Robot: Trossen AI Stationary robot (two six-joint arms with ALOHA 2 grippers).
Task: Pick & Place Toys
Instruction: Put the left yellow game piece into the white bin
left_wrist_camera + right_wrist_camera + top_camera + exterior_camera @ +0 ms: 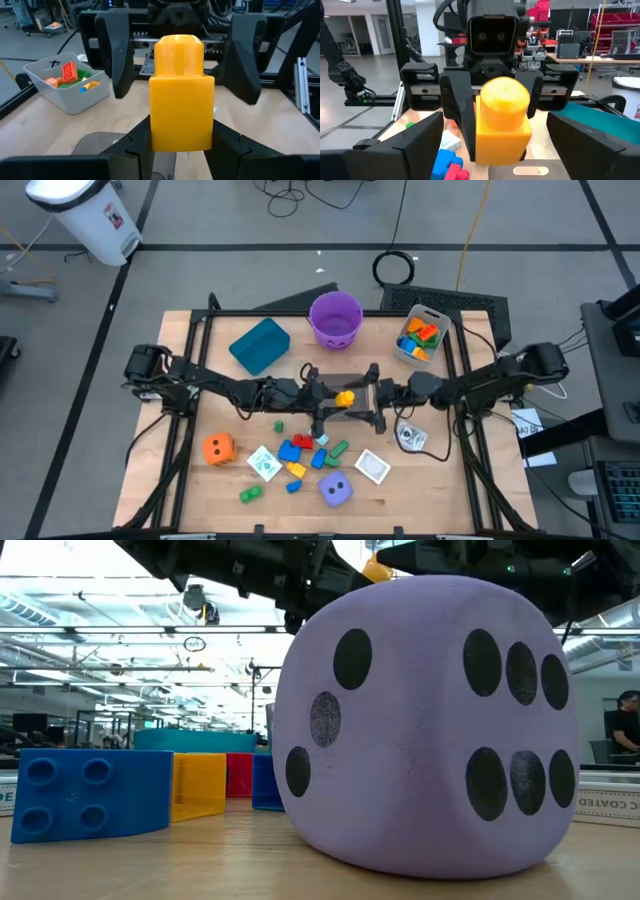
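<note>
The left gripper [182, 150] is clamped on a yellow block [182, 92] right at mid-table, fingers pressed to its smooth, glossy sides; the block is a squared plastic body with one round stud on top, held up above the wood; facing it nose to nose, the right gripper [502, 145] stands spread wide, its matte dark fingers [402, 145] well clear on either side of the block, gripping nothing; from above, the two grippers meet over the centre with the yellow block [344, 397] between them, the arms running out to the table's left and right edges.

Below them on the pale wooden table [190, 480] lies a scatter of small hard blocks in red, blue, yellow and green [300, 452]; a purple die [336, 489] sits near the front edge, soft-looking and matte with rounded corners and black dots; an orange die [218, 447] rests to the left; two flat white printed cards [264, 464] lie among the blocks, one to the right [372, 467].

At the back stand a teal bin [259, 345], a round purple bucket [335, 318], and a light-grey tub [421, 337] holding more coloured blocks.
</note>
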